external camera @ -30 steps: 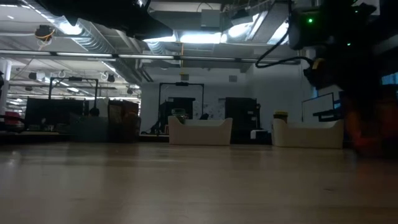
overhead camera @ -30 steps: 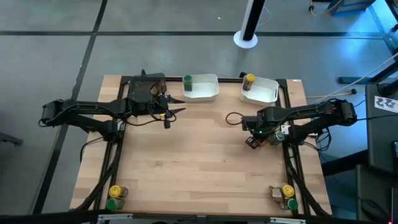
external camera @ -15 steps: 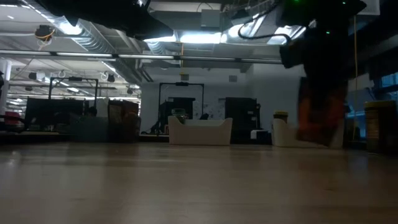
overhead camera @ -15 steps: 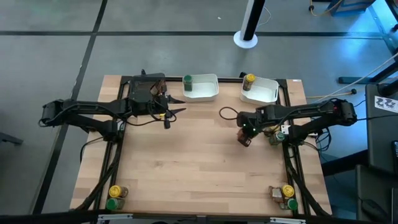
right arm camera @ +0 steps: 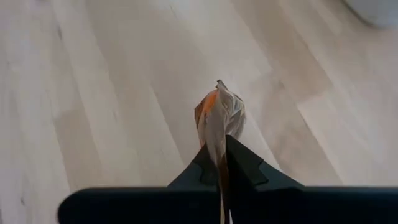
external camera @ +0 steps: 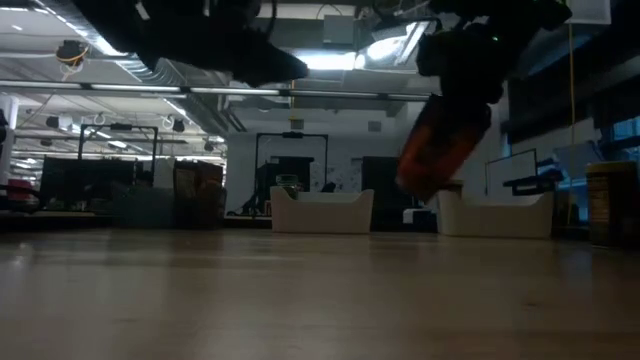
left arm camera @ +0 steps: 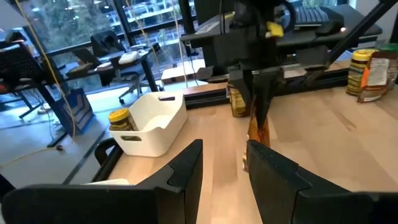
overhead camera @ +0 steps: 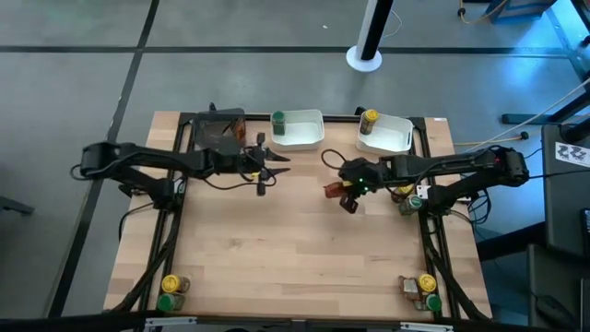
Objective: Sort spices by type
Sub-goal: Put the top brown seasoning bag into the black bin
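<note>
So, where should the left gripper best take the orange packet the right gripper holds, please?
Probably the free end of the orange packet, jutting past the right gripper pinching its other end. Come from the left gripper side, fingers across its flat faces.

So the right gripper (right arm camera: 219,163) has its two dark fingers (right arm camera: 205,168) pinched together on a thin orange and pale packet (right arm camera: 219,115). It's seen edge-on, so it could be a flat spice sachet, hard to say for sure. The packet sticks out past the fingertips, crumpled at its far end. Beyond it is just the light wooden table (right arm camera: 112,93), well clear of the packet. A pale rounded thing (right arm camera: 378,9) peeks in at one far corner.
</note>
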